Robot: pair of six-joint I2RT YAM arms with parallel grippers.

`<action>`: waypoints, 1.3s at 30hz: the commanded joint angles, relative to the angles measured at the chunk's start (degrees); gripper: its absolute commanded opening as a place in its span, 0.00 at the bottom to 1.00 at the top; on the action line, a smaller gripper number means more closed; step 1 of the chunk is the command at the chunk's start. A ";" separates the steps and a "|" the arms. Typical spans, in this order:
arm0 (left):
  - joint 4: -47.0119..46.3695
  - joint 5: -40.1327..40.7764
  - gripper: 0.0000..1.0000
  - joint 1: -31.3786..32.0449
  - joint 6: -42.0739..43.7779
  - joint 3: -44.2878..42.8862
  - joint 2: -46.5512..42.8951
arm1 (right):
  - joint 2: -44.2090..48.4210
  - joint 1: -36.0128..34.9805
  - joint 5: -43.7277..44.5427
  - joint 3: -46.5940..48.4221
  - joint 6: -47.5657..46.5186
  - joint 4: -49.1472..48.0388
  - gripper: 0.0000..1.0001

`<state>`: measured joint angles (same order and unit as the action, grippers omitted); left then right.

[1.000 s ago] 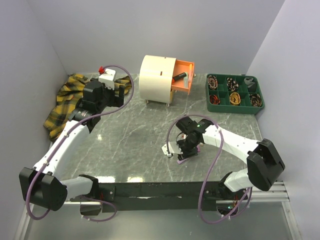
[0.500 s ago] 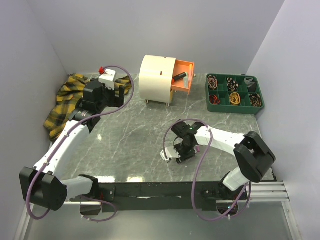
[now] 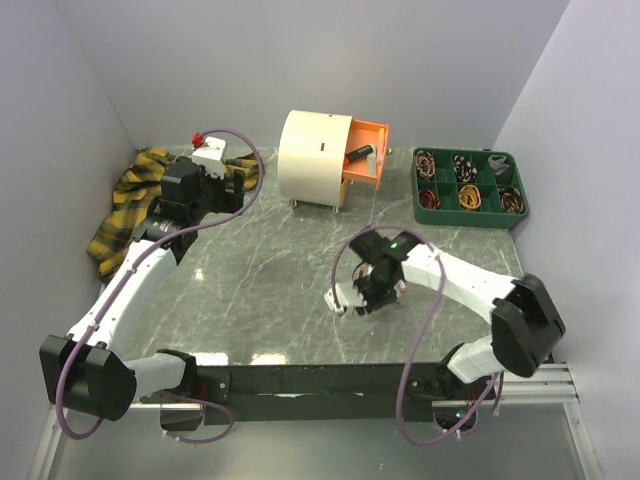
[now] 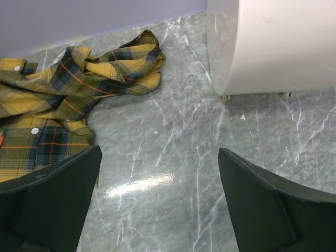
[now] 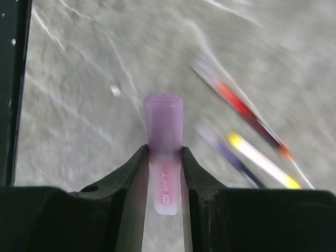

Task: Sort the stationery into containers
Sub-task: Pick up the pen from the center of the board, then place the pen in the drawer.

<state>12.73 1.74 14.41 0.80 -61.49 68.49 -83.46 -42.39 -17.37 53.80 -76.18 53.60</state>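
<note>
My right gripper [image 5: 164, 157] is shut on a pink highlighter [image 5: 164, 131] with a purple cap and holds it just above the marble table. In the top view this gripper [image 3: 374, 292] is at the middle front. Blurred thin pens lie to its right: a red one [image 5: 242, 110], a yellow one [image 5: 260, 159] and a purple one [image 5: 226, 150]. The cream cabinet [image 3: 313, 158] has its orange drawer [image 3: 372, 170] open with a black object and a grey one inside. The dark green tray [image 3: 468, 222] stands at the back right. My left gripper [image 4: 157, 194] is open and empty.
The yellow-black plaid cloth [image 3: 130, 205] lies at the back left and also shows in the left wrist view [image 4: 58, 100]. The tray compartments hold coiled bands [image 3: 470, 195] and a grey thing [image 3: 498, 168]. The cabinet's side [image 4: 278, 47] is near my left gripper [image 3: 232, 180].
My right gripper has shifted slightly back and right with the pink highlighter. My left arm has moved a little back and left.
</note>
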 commanded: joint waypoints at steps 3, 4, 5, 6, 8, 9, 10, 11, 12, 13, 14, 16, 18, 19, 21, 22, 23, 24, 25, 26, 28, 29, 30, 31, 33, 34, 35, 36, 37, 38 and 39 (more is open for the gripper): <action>-2.80 -2.88 1.00 -0.18 -0.45 -3.02 0.41 | 5.42 8.28 -6.96 19.12 3.12 12.84 0.00; -3.15 -3.23 0.99 -0.09 -2.36 -3.28 0.59 | 4.72 10.38 -8.11 22.19 6.45 12.15 0.00; -3.15 -3.32 1.00 -0.18 -2.90 -3.54 0.85 | 2.45 11.53 -8.99 28.49 15.10 9.61 0.00; -3.59 -3.41 1.00 -0.18 -3.17 -3.81 1.12 | 1.03 12.76 -10.05 31.86 19.45 8.72 0.00; -3.85 -3.85 0.99 -0.18 -3.52 -4.59 1.64 | -4.92 17.23 -14.44 42.75 32.85 6.96 0.00; -4.03 -3.93 1.00 -0.09 -3.52 -4.86 1.91 | -7.48 19.08 -16.54 46.88 37.20 7.04 0.00; -4.03 -3.93 0.99 -0.18 -3.52 -5.12 2.09 | -10.03 20.75 -20.21 54.84 41.60 7.21 0.00; -4.12 -3.76 0.99 -0.09 -3.44 -5.56 2.44 | -15.01 23.82 -21.99 58.57 51.56 6.35 0.00; -4.29 -3.76 1.00 -0.18 -3.35 -5.74 2.61 | -17.50 25.41 -23.58 62.00 56.53 5.82 0.00; -4.56 -3.76 0.99 -0.18 -3.35 -5.92 2.70 | -19.87 26.82 -25.24 67.69 61.28 5.11 0.00; -4.73 -3.85 1.00 -0.09 -3.43 -5.92 2.79 | -23.99 28.40 -28.13 70.01 70.20 3.02 0.00; -5.08 -3.93 0.99 -0.18 -3.70 -5.83 2.88 | -27.53 32.01 -29.04 75.19 78.60 0.55 0.00; -5.00 -4.28 0.99 -0.35 -3.87 -5.65 2.79 | -30.26 33.68 -27.73 76.62 84.26 -3.23 0.00; -5.08 -4.46 0.99 -0.53 -4.05 -5.57 2.70 | -30.62 33.78 -26.33 77.32 84.01 -4.20 0.00; -4.82 -4.90 0.99 -0.70 -4.05 -5.30 2.62 | -32.20 34.21 -23.86 78.21 85.75 -6.22 0.00; -4.65 -4.90 0.99 -1.05 -4.05 -5.22 2.79 | -32.90 34.48 -23.68 78.99 86.98 -7.01 0.00; -4.56 -5.08 0.99 -1.23 -4.14 -5.13 2.88 | -33.86 34.48 -22.98 79.26 88.65 -8.24 0.00; -4.38 -5.16 0.99 -1.41 -4.22 -5.21 2.97 | -34.22 34.39 -22.28 79.27 89.45 -9.21 0.00; -4.30 -5.17 0.99 -1.75 -4.14 -5.21 3.05 | -34.57 34.39 -22.01 78.92 90.32 -10.09 0.00; -4.21 -5.25 1.00 -1.85 -4.05 -5.39 3.32 | -35.36 34.31 -21.57 78.74 91.46 -11.23 0.00; -3.77 -5.08 0.99 -2.11 -3.79 -5.65 3.67 | -36.24 34.13 -20.61 79.17 92.17 -11.94 0.00; -3.68 -5.25 0.99 -2.11 -3.70 -6.00 4.02 | -37.29 34.13 -20.43 79.44 92.70 -12.55 0.00; -3.50 -5.08 0.99 -2.20 -3.61 -6.18 4.28 | -37.82 34.13 -20.17 79.79 92.79 -12.65 0.00; -3.42 -5.08 0.99 -2.28 -3.52 -6.27 4.46 | -38.35 34.04 -19.12 80.84 92.71 -12.56 0.00; -3.50 -5.17 0.99 -2.37 -3.43 -6.62 5.16 | -40.20 33.69 -17.71 82.25 91.74 -12.21 0.00; -3.33 -5.25 0.99 -2.37 -3.43 -6.71 5.25 | -40.90 33.69 -16.22 83.99 91.39 -12.03 0.00; -3.24 -5.25 1.00 -2.37 -3.35 -7.06 5.69 | -42.30 33.52 -15.43 84.97 90.60 -11.60 0.00; -3.07 -5.43 0.99 -2.46 -3.26 -7.32 5.86 | -43.01 33.43 -14.81 85.85 90.34 -11.59 0.00; -2.63 -5.34 1.00 -2.55 -2.82 -7.67 6.13 | -43.71 33.43 -14.11 87.08 90.16 -11.68 0.00; -2.45 -5.34 1.00 -2.55 -2.65 -8.55 6.39 | -44.15 33.51 -12.10 87.17 90.07 -12.64 0.00; -2.27 -5.08 0.99 -2.55 -2.21 -9.08 6.66 | -44.07 33.43 -10.69 86.57 90.33 -13.87 0.00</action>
<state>11.20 -2.42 12.19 -2.50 -66.17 74.70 -126.30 -8.64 -33.87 137.71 14.06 43.72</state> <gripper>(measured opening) 0.995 0.321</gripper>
